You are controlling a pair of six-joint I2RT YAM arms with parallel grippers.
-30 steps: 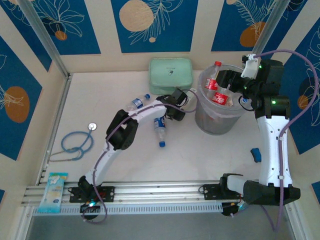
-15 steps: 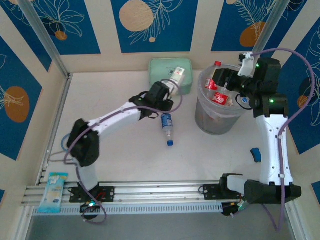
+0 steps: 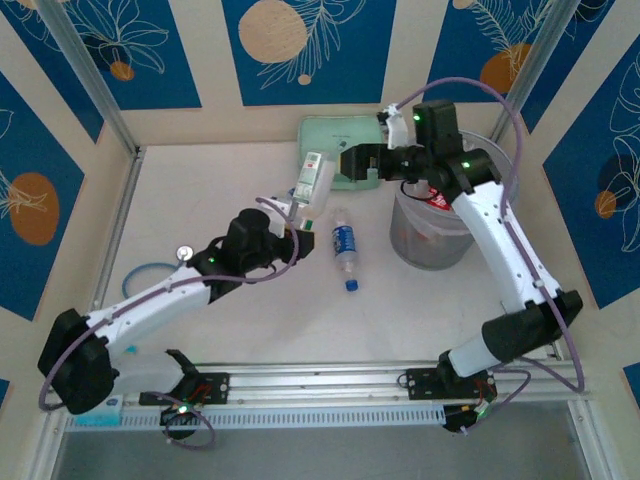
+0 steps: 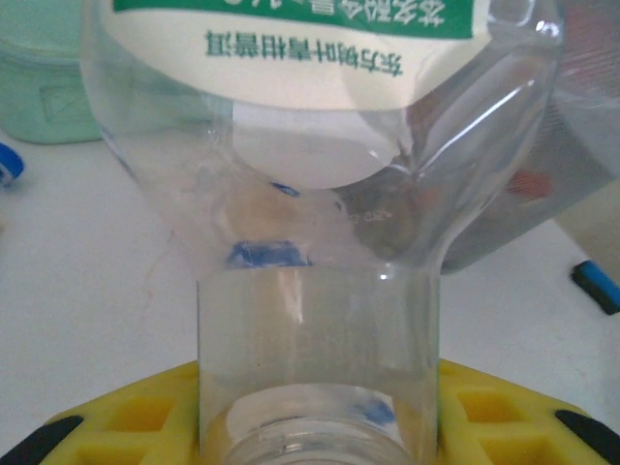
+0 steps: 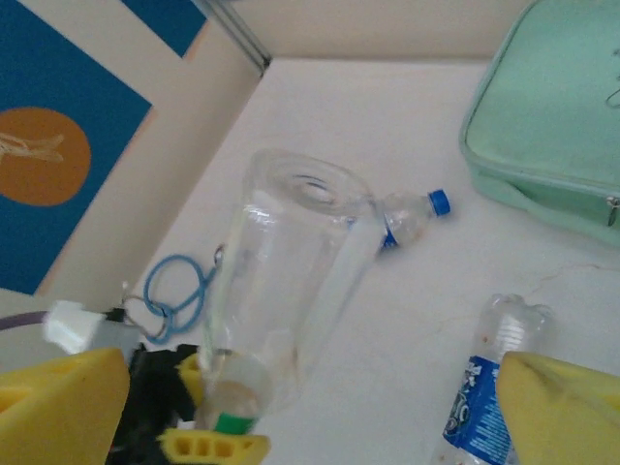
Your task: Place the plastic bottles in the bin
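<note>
My left gripper (image 3: pixel 287 234) is shut on the neck of a clear plastic bottle (image 3: pixel 312 184) with a green and white label, held tilted above the table. In the left wrist view that bottle (image 4: pixel 320 194) stands between the yellow fingers (image 4: pixel 126 426). My right gripper (image 3: pixel 356 164) hangs open over the mint-green case, with nothing between its fingers (image 5: pixel 58 407). A blue-labelled bottle (image 3: pixel 344 246) lies on the table left of the bin (image 3: pixel 432 238). A red-labelled bottle (image 3: pixel 437 200) lies inside the bin. Another small blue-capped bottle (image 5: pixel 412 215) lies beyond the held one (image 5: pixel 291 281).
The mint-green case (image 3: pixel 342 150) sits at the back, close to the bin's left side. A blue stethoscope (image 3: pixel 150 276) lies at the left of the table. Walls close in the left, the back and the right. A small blue object (image 4: pixel 596 286) rests on the table.
My left arm has drawn back to the left and lifted the green-labelled bottle. My right gripper has swung left from above the bin to over the case and opened wide.
</note>
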